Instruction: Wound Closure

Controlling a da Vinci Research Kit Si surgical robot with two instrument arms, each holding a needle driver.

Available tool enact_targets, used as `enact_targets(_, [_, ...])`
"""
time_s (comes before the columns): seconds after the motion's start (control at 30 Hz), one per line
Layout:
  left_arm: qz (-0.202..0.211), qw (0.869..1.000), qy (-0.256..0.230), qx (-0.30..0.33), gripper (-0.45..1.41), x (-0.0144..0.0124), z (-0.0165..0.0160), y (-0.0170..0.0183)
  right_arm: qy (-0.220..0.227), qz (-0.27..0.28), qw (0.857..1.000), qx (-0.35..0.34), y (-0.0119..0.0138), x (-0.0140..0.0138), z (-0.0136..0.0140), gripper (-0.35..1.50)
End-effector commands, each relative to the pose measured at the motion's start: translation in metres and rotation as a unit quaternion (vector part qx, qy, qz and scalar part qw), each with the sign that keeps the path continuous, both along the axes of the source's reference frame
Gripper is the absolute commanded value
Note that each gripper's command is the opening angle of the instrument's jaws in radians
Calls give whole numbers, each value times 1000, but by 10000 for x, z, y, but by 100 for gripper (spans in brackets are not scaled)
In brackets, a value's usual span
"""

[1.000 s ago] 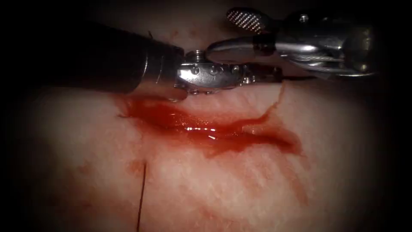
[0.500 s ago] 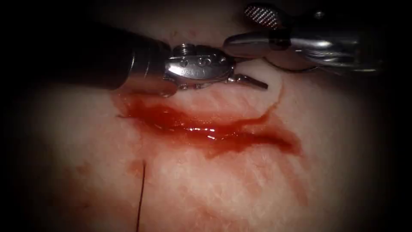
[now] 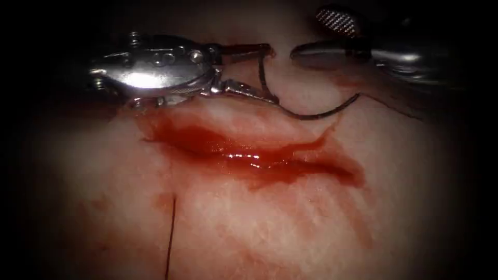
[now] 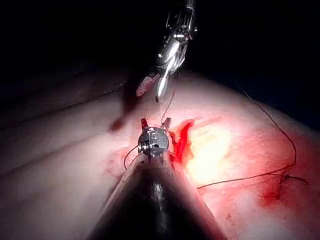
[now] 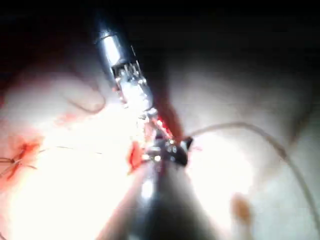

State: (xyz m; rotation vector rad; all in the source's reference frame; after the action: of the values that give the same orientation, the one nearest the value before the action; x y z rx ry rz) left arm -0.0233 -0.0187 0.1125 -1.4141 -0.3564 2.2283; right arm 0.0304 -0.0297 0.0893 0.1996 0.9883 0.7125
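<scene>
Up beyond the cut [image 3: 259,155], on the far side of it in the endoscope view, the left end effector [image 3: 273,75] reaches in from the left with its two jaws spread wide, the upper one smeared red. The curved needle [image 3: 311,116] lies just past its lower jaw: one end rises in the gap between the spread jaws, the curve dips by the lower jaw's tip close over the tissue [image 3: 285,223], and the other end sweeps up to the right into the shadow under the right arm's tool. Whether either jaw actually bears on the needle, I cannot tell, and whether that far end sits in the tissue is not clear either. The right end effector [image 3: 306,32] hangs above the cut's right half, likewise spread, its ridged upper face turned to the camera, pinching nothing. Red fluid [image 3: 207,140] pools glossy along the cut and stains the surface below its right end. A dark thread [image 3: 171,233] runs straight down the near side, under the cut's left end. From the left wrist view, both tools' jaws stand apart too, the left end effector [image 4: 155,121] beneath the right end effector [image 4: 151,93].
</scene>
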Motion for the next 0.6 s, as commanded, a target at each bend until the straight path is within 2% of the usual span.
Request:
enact_targets(0.03, [1,1000,4,-3,49,-6,5,-1,2,-2,1000,-1,-4,9,3,122])
enact_targets(0.17, [1,1000,3,-5,46,-15,17,7,2,-4,1000,-2,-7,9,5,122])
enact_targets(0.37, [10,1000,14,-9,44,-31,56,23,-5,-15,1000,-2,-10,3,7,120])
enact_targets(0.47, [13,1000,15,-11,42,-25,68,27,-2,-27,1000,1,-16,2,8,111])
enact_targets(0.5, [14,1000,15,-12,42,-20,69,27,0,-40,999,2,-21,2,9,103])
enact_targets(0.6, [16,1000,16,-14,42,1,65,20,-2,-63,998,4,-34,1,10,98])
